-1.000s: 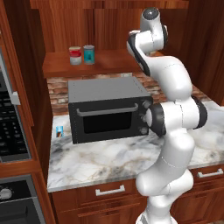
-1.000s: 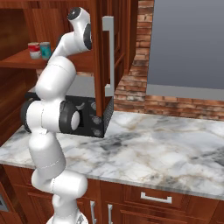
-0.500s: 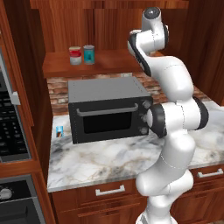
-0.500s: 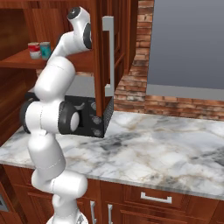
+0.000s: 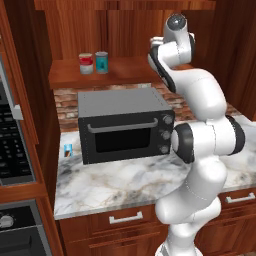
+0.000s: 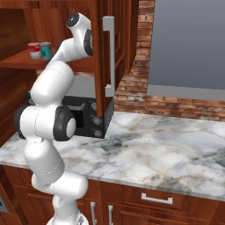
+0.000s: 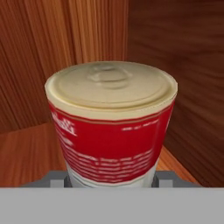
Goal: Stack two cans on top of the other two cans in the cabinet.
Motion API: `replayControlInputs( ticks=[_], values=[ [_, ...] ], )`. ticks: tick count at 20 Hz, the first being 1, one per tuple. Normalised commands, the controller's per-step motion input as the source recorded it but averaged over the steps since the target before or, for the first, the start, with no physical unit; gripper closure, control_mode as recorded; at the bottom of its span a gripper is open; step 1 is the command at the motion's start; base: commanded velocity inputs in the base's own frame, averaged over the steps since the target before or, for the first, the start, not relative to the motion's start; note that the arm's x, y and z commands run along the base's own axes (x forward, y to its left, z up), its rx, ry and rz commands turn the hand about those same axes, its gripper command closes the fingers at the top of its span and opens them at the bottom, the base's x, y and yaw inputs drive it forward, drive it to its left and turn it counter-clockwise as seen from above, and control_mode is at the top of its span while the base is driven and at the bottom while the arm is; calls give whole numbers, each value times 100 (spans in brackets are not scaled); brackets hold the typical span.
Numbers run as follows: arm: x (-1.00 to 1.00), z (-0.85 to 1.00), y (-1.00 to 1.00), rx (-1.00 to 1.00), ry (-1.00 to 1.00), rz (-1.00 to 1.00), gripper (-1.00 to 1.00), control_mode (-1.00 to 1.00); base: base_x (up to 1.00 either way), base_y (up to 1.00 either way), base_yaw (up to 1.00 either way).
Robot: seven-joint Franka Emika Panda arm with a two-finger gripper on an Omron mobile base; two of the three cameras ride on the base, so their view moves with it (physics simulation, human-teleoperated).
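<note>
The hand (image 7: 111, 181) is open in front of an upright red-and-white labelled tin can (image 7: 111, 131) inside the reddish-brown wooden cabinet (image 7: 52, 52).

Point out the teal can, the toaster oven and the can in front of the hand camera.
Teal can (image 5: 102, 62), left base view, label.
Toaster oven (image 5: 122, 140), left base view, glass door.
Red-and-white can (image 7: 111, 148), hand view, red label.

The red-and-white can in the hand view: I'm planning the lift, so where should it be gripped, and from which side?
Grip the red-and-white can across its round label wall, low on the body, coming in level from the open front of the cabinet. It stands upright with wood panels behind and beside it, so only the front is free.
</note>
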Motion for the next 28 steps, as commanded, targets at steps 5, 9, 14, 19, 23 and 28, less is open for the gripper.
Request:
replayControlInputs(
  ticks=[5,9,14,19,23,28],
  values=[
    [-5,-1,0,0,0,0,100,-100,0,0,0],
    [-3,0,0,0,0,0,100,-100,0,0,0],
    [-2,0,1,0,1,0,100,-100,0,0,0],
    [0,0,4,-1,3,0,100,-100,0,0,0],
    [0,0,3,0,1,0,100,-100,0,0,0],
    [0,-1,4,-2,3,0,100,-100,0,0,0]
  ],
)
